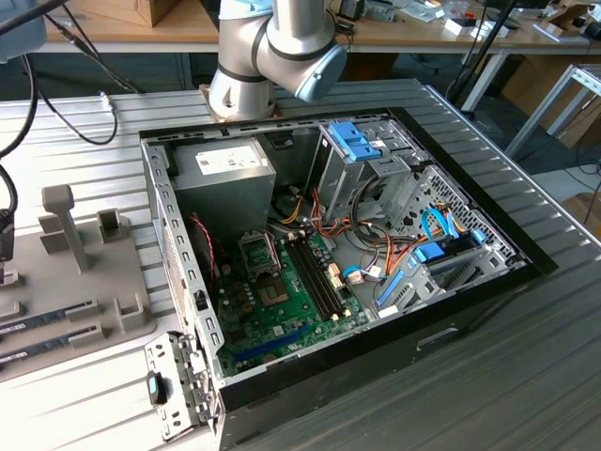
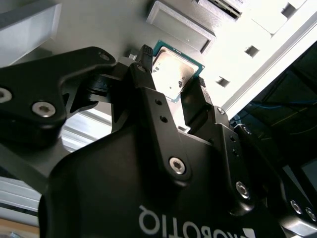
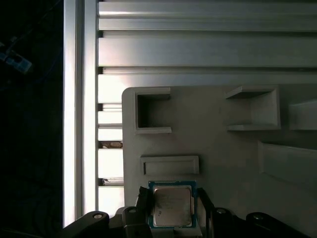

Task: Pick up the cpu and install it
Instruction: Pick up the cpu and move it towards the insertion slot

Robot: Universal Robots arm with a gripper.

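The cpu is a small square chip with a silver-grey top and a thin green border. It sits between the two black fingertips of my gripper, which touch its opposite edges over the pale grey parts tray. In the second wrist view the same cpu shows its shiny top between the fingers of the gripper. In the exterior view the open computer case lies on the table, with the dark socket frame on the green motherboard.
The arm's base joints stand behind the case. A grey power-supply box, memory slots, drive cages and loose cables fill the case. The grey tray with memory sticks lies at the exterior view's left on the slatted table.
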